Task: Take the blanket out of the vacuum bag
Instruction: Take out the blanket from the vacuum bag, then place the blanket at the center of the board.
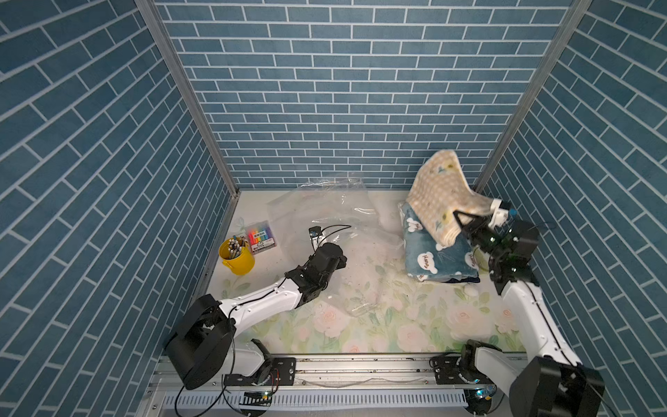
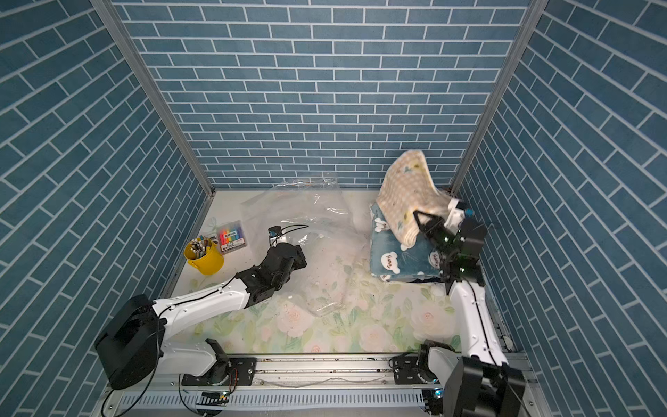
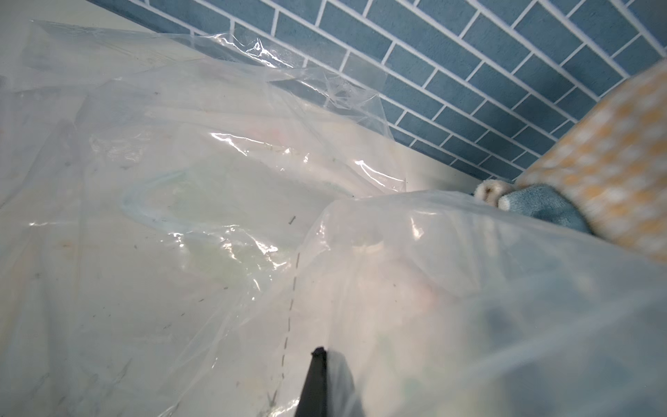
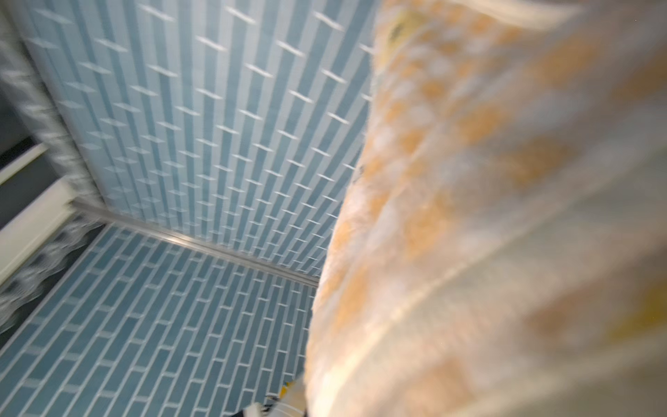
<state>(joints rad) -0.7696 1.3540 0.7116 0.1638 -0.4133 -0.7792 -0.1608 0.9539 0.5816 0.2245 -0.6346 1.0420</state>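
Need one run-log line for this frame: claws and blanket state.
left claw: shut on vacuum bag | right claw: shut on yellow checked blanket, raised | blanket: out of bag, over blue blanket

yellow-cream checked fleece blanket (image 1: pixel 438 184); teal folded blanket (image 1: pixel 433 254), white bear print; clear crinkly plastic vacuum bag (image 1: pixel 325 205); yellow metal bucket (image 1: pixel 239 263).

L arm (image 1: pixel 263 299), R arm (image 1: pixel 530 317): white shells, blk joints, thin blk cables, screws.

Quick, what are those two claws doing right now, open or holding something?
Left gripper: closed, pinching the clear plastic of the vacuum bag.
Right gripper: closed on the yellow checked blanket, lifted outside the bag.
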